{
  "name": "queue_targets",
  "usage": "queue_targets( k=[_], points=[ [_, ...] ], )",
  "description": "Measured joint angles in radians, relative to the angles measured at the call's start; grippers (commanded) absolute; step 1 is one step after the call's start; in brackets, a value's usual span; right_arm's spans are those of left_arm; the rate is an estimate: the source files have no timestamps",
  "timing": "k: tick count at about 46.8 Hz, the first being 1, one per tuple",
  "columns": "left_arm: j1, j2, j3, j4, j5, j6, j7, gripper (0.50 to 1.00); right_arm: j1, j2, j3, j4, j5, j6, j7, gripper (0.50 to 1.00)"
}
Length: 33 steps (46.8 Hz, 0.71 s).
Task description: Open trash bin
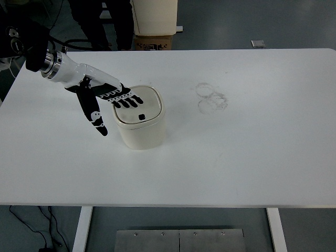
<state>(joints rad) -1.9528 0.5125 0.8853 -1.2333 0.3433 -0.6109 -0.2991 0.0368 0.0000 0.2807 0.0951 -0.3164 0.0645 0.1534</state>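
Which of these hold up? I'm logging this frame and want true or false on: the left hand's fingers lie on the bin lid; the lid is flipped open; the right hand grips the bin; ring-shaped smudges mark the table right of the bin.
1. The left hand has its fingers on the lid of the trash bin. True.
2. The lid is flipped open. False: it sits flat and closed on the bin.
3. The right hand grips the bin. False: no right hand is in view.
4. Ring-shaped smudges mark the table to the right of the bin. True.
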Motion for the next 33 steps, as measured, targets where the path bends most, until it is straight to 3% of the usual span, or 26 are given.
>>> queue_targets(
  k=[33],
  points=[
    [0.021,-0.046,-0.008,0.001,0.000,0.000,0.001,1.000,-0.001,0.000,0.000,0.000,0.000,0.000,0.000,0.991]
  ],
)
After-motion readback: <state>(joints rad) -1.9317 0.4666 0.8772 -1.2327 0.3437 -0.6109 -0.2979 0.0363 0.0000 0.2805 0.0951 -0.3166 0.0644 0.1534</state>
